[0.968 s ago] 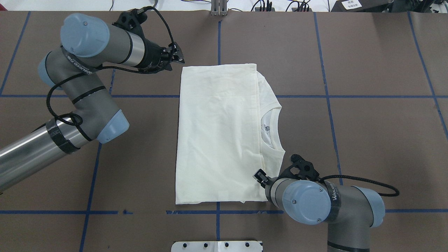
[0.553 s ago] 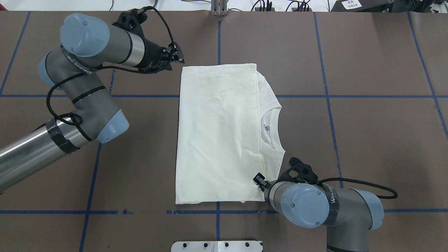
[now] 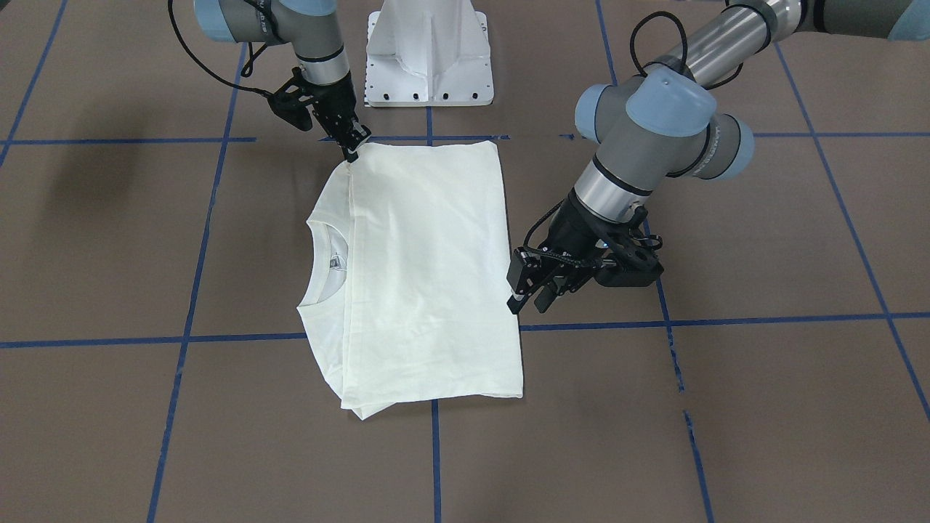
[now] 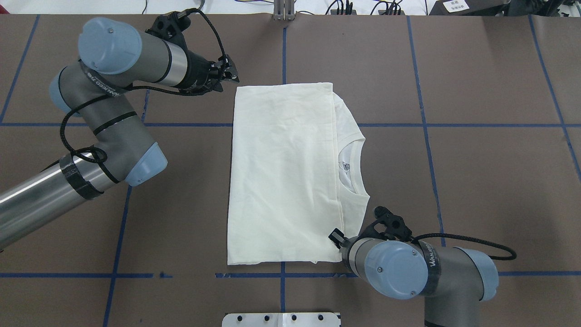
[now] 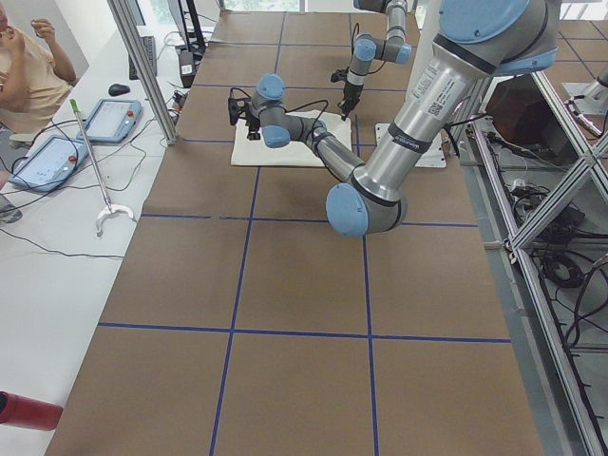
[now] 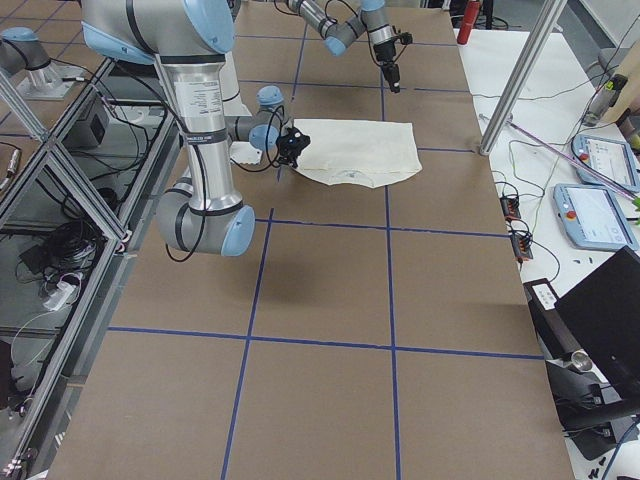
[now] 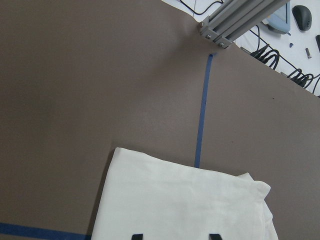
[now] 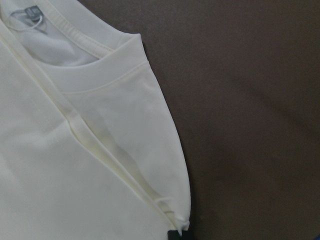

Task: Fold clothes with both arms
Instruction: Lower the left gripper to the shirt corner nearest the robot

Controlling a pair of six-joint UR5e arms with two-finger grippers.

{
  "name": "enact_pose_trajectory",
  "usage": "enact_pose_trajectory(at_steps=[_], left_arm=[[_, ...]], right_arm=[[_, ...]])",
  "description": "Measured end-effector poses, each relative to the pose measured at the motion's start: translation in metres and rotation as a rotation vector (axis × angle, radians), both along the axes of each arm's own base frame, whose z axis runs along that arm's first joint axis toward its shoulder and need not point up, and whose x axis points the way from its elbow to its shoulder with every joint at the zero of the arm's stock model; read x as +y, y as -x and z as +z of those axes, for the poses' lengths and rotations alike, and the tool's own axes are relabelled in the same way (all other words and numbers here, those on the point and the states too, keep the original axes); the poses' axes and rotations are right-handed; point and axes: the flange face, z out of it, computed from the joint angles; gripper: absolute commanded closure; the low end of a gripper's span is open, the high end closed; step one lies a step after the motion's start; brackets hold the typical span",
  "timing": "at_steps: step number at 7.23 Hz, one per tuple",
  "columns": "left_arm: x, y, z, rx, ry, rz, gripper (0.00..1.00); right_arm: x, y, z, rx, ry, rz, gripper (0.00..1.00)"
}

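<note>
The silver-grey right arm (image 4: 447, 272) has drawn back a little toward the near edge of the brown table (image 4: 476, 159). Its black two-finger tool (image 4: 336, 236) has slid the same way along the right-hand fold of the cream-white long-sleeved T-shirt (image 4: 281, 177) and now sits closer to the shirt's near right corner. The light blue joint cap (image 4: 396, 270) behind the tool has likewise shifted nearer and slightly left.
</note>
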Motion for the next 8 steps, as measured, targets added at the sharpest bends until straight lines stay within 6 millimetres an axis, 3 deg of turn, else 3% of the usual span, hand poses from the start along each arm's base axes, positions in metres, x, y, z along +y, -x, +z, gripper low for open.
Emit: enact_pose_trajectory(at_steps=[1, 3, 6, 8], left_arm=[[0.007, 0.003, 0.002, 0.012, 0.018, -0.004, 0.47], [0.059, -0.002, 0.010, 0.064, 0.110, 0.003, 0.46], [0.214, -0.050, 0.005, 0.003, 0.266, 0.030, 0.38], [0.294, -0.092, 0.023, -0.074, 0.346, 0.054, 0.39]], right_arm=[[0.000, -0.006, -0.005, -0.013, -0.001, -0.001, 1.00], [0.001, -0.016, -0.009, -0.026, -0.001, -0.002, 1.00], [0.006, -0.032, -0.005, -0.027, 0.001, -0.009, 1.00], [0.007, -0.032, -0.004, -0.025, 0.002, -0.012, 1.00]])
